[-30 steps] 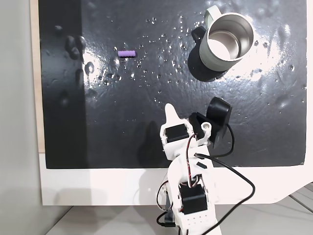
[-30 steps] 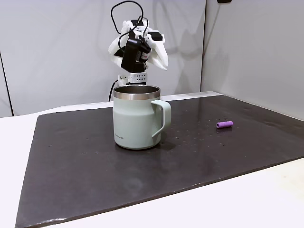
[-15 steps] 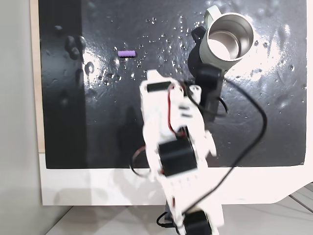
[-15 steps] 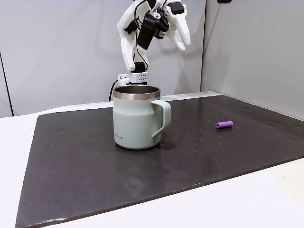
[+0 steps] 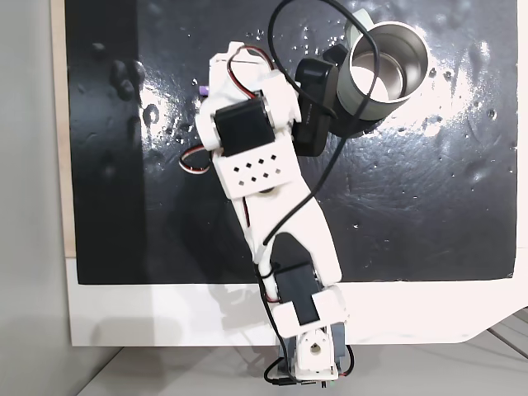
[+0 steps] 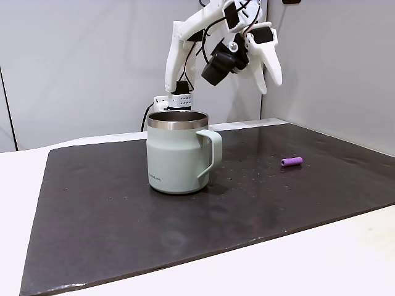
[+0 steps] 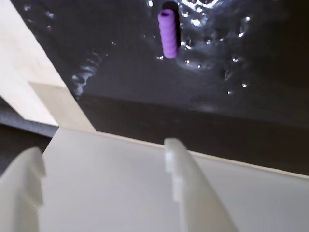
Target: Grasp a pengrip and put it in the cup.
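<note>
In the side fixed view, the cup (image 6: 178, 153), pale sage green with a steel rim, stands upright on the dark mat (image 6: 111, 216) left of centre, its handle turned to the right. The white arm reaches up and over it, and the gripper (image 6: 270, 77) hangs high above the mat, between the cup and the pengrip (image 6: 292, 161), which lies on its side well to the right, apart from everything. In the wrist view the gripper (image 7: 104, 159) has its two pale fingers (image 7: 186, 179) spread wide with nothing between them, and the ribbed purple pengrip (image 7: 168, 34) lies beyond them on the wet mat (image 7: 241, 96). From above, the arm covers most of the pengrip (image 5: 202, 88); the cup (image 5: 388, 62) stands at the upper right on the desk (image 5: 165, 313).
</note>
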Robot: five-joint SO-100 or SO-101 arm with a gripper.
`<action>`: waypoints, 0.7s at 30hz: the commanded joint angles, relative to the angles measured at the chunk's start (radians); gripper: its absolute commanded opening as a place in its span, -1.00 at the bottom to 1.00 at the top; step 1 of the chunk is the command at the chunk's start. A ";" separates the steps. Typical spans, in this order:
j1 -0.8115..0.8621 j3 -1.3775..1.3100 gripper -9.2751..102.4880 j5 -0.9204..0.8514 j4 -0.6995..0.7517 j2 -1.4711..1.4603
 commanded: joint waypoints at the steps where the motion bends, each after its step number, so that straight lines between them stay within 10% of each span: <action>1: -0.009 -0.126 -0.37 0.025 -0.008 -0.089; 21: -0.117 -0.489 -0.38 0.051 -0.025 -0.609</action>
